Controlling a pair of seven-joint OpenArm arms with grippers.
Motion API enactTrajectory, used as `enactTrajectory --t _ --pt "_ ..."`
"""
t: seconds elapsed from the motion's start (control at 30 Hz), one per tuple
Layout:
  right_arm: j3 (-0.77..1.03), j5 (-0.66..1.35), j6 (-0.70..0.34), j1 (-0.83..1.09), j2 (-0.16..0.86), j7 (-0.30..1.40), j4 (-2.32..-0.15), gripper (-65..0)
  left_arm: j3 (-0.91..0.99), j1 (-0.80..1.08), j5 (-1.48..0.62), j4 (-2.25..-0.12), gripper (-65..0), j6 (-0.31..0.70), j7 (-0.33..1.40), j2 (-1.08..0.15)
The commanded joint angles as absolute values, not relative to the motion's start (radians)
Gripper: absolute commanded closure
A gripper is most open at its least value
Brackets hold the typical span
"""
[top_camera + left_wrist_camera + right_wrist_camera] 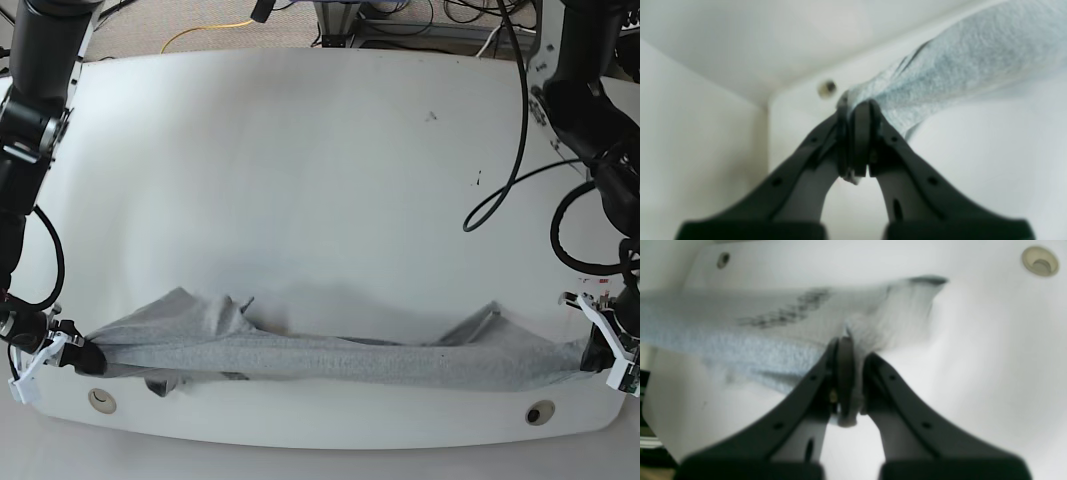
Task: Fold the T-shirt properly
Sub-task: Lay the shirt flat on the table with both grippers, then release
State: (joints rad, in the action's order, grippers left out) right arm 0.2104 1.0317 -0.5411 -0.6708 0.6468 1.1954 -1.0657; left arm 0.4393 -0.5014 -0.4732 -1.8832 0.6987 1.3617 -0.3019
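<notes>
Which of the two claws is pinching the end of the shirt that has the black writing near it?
The right gripper. Its own camera shows black lettering on the T-shirt just beyond its fingertips; the left gripper pinches plain grey cloth only.

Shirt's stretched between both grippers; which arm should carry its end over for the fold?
Both together: the right gripper holds the T-shirt by its bunched, messier end. The left gripper carries the other end along with it.

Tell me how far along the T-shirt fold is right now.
Early stage. Done: both ends are gripped. In hand: the left gripper and right gripper are shut on the T-shirt, stretching it into a bunched band along the white table's near edge. Left: laying it flat and making every fold; no tidy fold shows yet.
</notes>
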Motion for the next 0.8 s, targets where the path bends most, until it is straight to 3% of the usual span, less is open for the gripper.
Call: enactTrajectory --t 0.0,0.47,0.77 --pt "0.288 1.053 -0.544 -0.613 0.657 1.155 -1.156 0.0 0.475 -0.449 -0.478 -1.940 0.0 0.698 1.337 -0.297" --pt "0.455 1.052 -0.544 -0.209 0.538 1.156 -1.357 0.0 0.545 -0.088 -0.479 -1.966 0.0 0.698 1.336 -0.263" --pt "0.470 1.053 -0.542 -0.015 0.529 1.152 -1.454 0.0 0.584 0.093 -0.479 -1.969 0.0 0.698 1.336 -0.266"
